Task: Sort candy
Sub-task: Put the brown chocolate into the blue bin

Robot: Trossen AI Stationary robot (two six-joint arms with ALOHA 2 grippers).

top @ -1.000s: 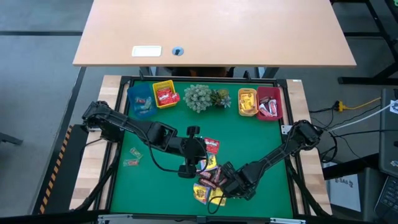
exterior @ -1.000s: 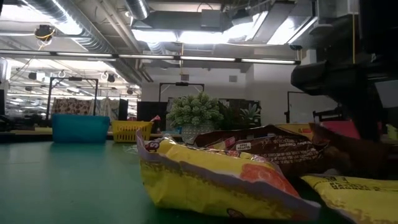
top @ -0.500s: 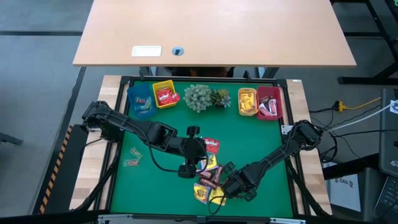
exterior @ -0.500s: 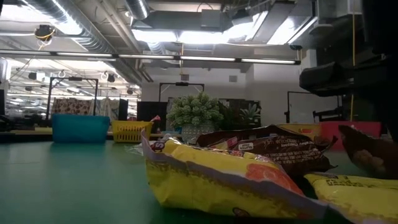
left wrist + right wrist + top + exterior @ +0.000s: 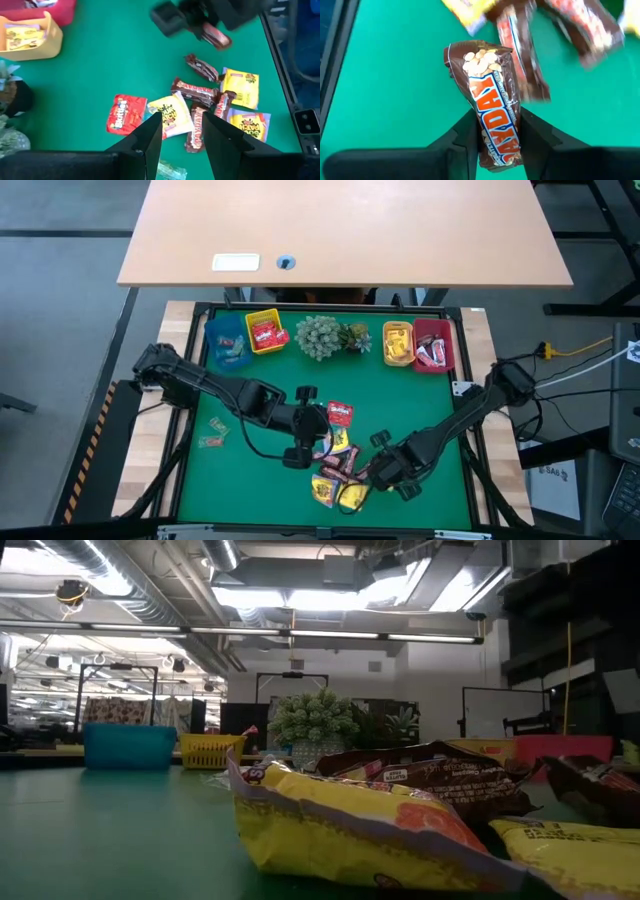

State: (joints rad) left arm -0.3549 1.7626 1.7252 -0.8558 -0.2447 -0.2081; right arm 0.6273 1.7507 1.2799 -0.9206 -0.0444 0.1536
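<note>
The green counter (image 5: 420, 410) carries everything, and two dark arms reach in from its left and right edges toward the middle of the near half. Along the far edge stand four small bins in a row: a blue bin (image 5: 226, 340) at the far left corner, a yellow bin (image 5: 265, 331) just beside it, then a grey-green plant cluster (image 5: 321, 336) in the middle, then an orange bin (image 5: 398, 343) and a red bin (image 5: 434, 345) touching each other toward the far right corner. The candy pile (image 5: 337, 470) lies near the front edge, around the middle, with red packets, yellow packets and brown bars close together. Two small clear-wrapped sweets (image 5: 214, 433) lie apart from it near the left edge. The left pincer (image 5: 181, 136) hovers above the pile with a clear gap between its fingers and nothing in it. The right pincer (image 5: 496, 131) is at the right side of the pile and is closed on a brown bar (image 5: 492, 114), which stands out past its fingers above the green surface.
</note>
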